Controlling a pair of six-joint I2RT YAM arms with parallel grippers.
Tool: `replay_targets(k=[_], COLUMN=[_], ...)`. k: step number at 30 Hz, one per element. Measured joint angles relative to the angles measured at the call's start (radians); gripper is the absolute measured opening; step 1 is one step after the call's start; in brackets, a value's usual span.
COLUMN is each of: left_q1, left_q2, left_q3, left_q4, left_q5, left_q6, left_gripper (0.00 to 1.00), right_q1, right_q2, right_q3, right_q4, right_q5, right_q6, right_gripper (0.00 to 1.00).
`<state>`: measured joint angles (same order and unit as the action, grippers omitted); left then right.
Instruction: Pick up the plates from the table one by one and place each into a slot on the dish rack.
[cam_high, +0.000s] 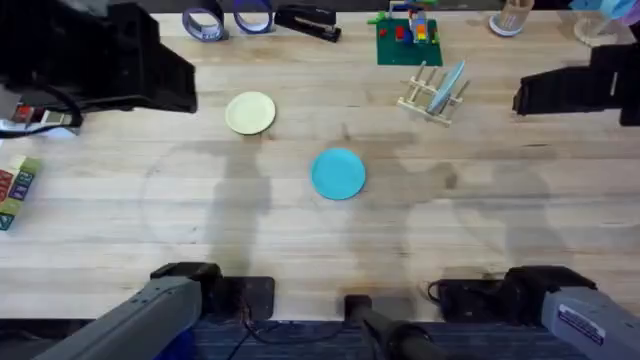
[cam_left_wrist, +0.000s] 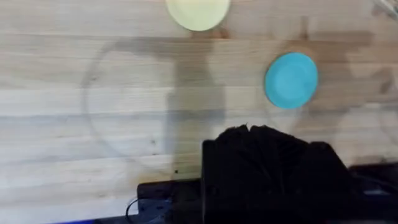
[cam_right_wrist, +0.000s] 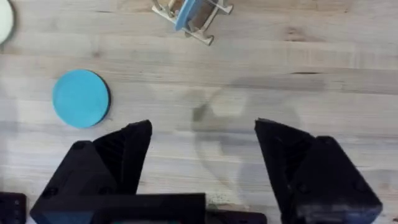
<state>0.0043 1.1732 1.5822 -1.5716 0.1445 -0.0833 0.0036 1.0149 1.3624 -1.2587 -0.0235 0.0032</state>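
Plates: turquoise plate (cam_high: 338, 173) lies flat; light blue plate (cam_high: 449, 84) stands tilted in dish rack (cam_high: 428, 98).

Overhead and both high wrist views share the turquoise plate (cam_high: 338, 173).

The pale yellow plate (cam_left_wrist: 198, 12) is cut off at the 12 o'clock edge of the left wrist view. There the left tool (cam_left_wrist: 273, 168) is a dark blurred mass, its fingers indistinguishable. In the dish rack (cam_high: 433, 95), the light blue plate (cam_high: 449, 84) is partly hidden behind pegs.
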Motion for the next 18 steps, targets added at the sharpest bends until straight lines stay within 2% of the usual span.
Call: replay_targets(k=[9,18], left_q1=[0.000,0.000], left_q2=[0.000,0.000], left_q3=[-0.039,-0.235], left_q4=[0.017,0.157], left_q5=[0.145,0.337], left_q6=[0.069,0.094], left_gripper=[0.043,0.043], right_q1=[0.000,0.000], right_q2=[0.000,0.000], right_q3=[0.000,0.000], right_q4=[0.000,0.000], right_q5=[0.000,0.000], right_q6=[0.000,0.000], right_gripper=[0.995,0.995])
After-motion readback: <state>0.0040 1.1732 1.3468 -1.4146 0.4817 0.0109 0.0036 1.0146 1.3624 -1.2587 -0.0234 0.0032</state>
